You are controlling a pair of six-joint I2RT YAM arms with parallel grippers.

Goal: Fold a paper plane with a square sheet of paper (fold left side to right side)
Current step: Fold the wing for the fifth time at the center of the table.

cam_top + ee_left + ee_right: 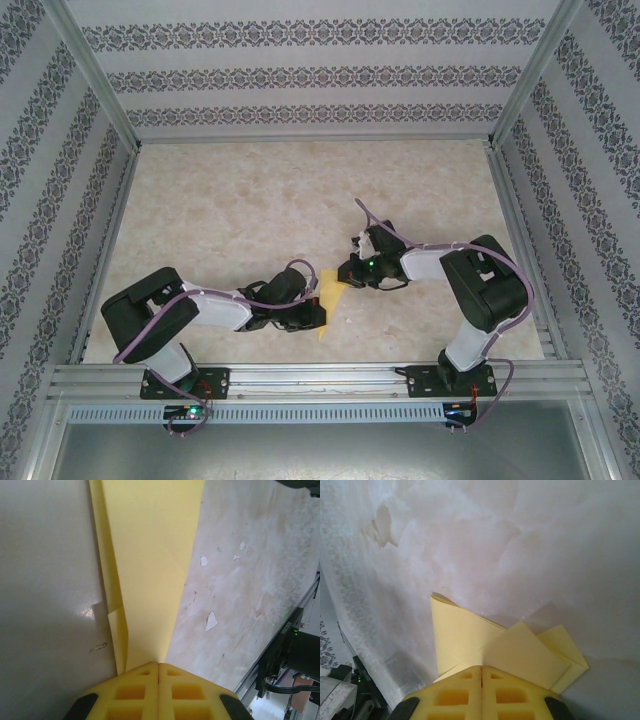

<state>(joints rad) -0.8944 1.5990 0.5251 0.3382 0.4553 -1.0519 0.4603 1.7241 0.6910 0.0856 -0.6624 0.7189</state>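
Left gripper (158, 665) and right gripper (481, 668) each pinch the paper (150, 555); hold it taut and line your edges up before creasing.

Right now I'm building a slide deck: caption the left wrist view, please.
Left gripper shut on the narrow end of the folded yellow paper.

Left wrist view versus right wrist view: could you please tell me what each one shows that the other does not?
Left wrist: the yellow paper runs away as a long narrow strip. Right wrist: the paper spreads in overlapping folded layers. Both: the left claw and the right claw each shut on the paper, over the pale table.
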